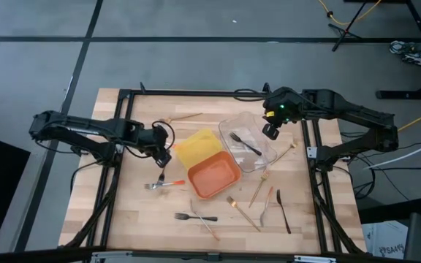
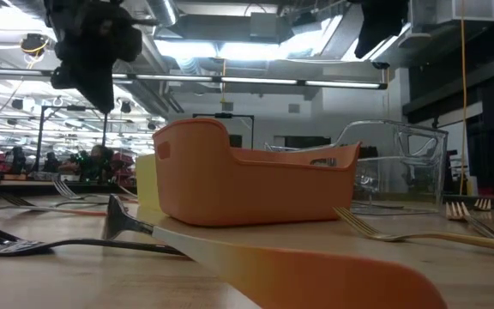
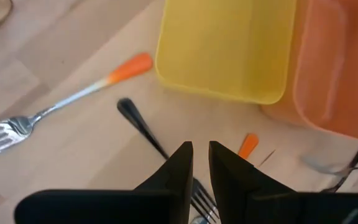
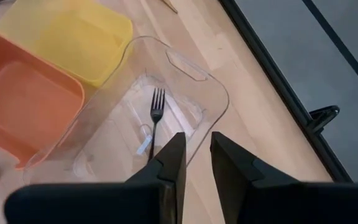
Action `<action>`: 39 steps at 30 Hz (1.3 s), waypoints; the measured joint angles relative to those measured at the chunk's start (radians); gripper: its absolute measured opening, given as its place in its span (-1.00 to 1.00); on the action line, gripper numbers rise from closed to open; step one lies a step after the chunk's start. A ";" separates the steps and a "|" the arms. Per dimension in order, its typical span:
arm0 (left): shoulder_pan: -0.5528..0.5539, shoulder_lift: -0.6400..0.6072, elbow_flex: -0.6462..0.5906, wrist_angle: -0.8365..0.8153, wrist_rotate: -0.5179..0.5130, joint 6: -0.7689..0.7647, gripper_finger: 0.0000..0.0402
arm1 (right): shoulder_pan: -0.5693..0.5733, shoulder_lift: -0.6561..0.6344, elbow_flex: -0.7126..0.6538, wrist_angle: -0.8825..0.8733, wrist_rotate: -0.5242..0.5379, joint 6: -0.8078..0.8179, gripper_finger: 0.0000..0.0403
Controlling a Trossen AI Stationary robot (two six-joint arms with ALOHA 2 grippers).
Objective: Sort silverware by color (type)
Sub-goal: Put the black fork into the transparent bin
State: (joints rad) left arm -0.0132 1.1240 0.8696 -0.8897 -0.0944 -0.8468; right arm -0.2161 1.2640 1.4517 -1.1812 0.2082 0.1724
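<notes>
My left gripper hangs high over the table left of the yellow tray, nearly shut above a black fork. My right gripper hovers open above the clear tray, touching nothing. Another black fork lies flat on that tray's floor. On the wood lie an orange-handled fork, two black forks, several gold pieces and a black utensil near the right edge. My left gripper holds nothing between its two fingers. The black fork's tines lie below the fingers. The handle lies flat on the table.
The orange tray sits against the yellow tray, with the clear tray at its far right. A gold utensil lies near the far edge and another beside the clear tray. A black frame borders the table. Bare wood lies at the near left.
</notes>
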 joint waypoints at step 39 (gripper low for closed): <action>-0.003 0.344 -0.045 0.014 0.105 -0.173 -0.77 | 0.000 0.001 0.000 -0.003 -0.096 -0.051 -0.67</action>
State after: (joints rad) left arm -0.0166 1.4677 0.8242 -0.8755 0.0109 -1.0195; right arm -0.2161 1.2648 1.4517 -1.1844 0.1120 0.1219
